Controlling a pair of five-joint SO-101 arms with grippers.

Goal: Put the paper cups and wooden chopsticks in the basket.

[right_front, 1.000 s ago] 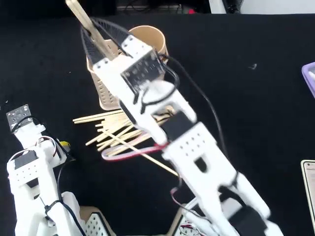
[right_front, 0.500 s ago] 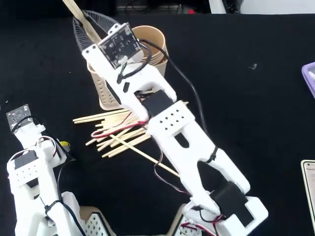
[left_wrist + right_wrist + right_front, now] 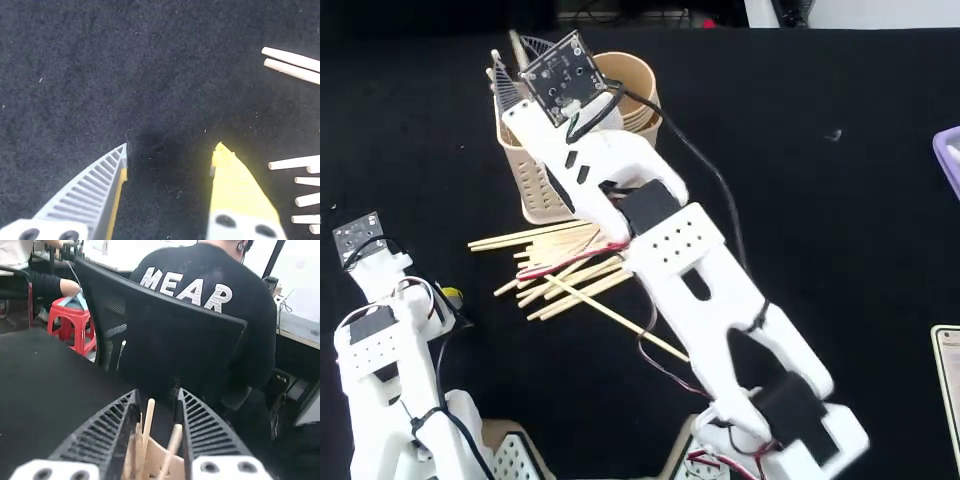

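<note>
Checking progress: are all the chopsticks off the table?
No, a pile of chopsticks lies on the table beside the basket.

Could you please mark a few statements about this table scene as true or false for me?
1. A paper cup sits in the basket. True.
2. Every chopstick is already in the basket. False: a pile of chopsticks lies on the table beside the basket.
3. The left gripper is open. True.
4. The right gripper is over the pile. False: it is at the basket.
</note>
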